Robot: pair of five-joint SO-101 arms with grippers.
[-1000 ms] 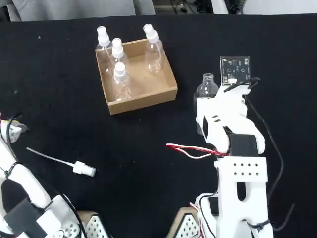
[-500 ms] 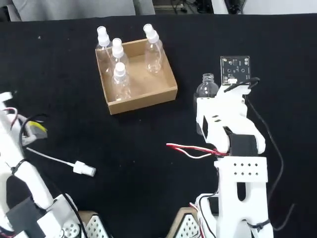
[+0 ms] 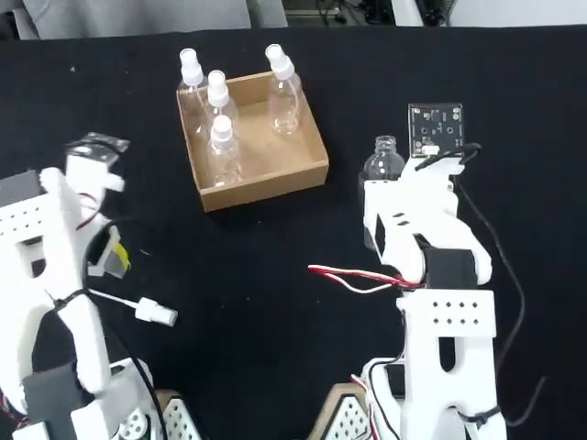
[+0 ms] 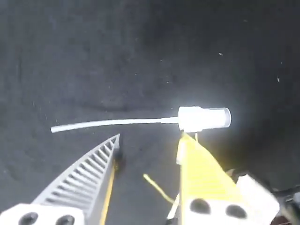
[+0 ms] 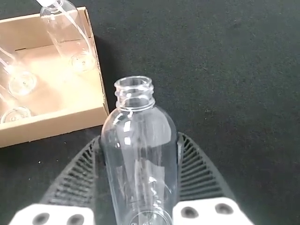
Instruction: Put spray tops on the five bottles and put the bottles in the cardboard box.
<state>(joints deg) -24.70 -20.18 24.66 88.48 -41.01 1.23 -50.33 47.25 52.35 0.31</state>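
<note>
A loose white spray top point(image 3: 157, 313) with a long thin tube lies on the black table at the front left. My left gripper point(image 3: 114, 259) hovers just above and to the left of it. In the left wrist view the spray top point(image 4: 204, 118) lies just beyond the open left gripper point(image 4: 150, 138), with nothing between the fingers. My right gripper point(image 5: 138, 138) is shut on an uncapped clear bottle point(image 5: 138, 140), held upright. That bottle point(image 3: 382, 159) stands right of the cardboard box point(image 3: 266, 181). Several bottles with spray tops point(image 3: 224, 145) stand in the box.
The box's corner point(image 5: 96, 110) with capped bottles lies close beside the held bottle in the right wrist view. A small circuit board point(image 3: 435, 128) sits just right of the bottle. Red and white wires point(image 3: 348, 278) hang off the right arm.
The left arm has swung in from the table's left edge and now hangs over the spray top's tube. The right arm and its bottle have not moved.
</note>
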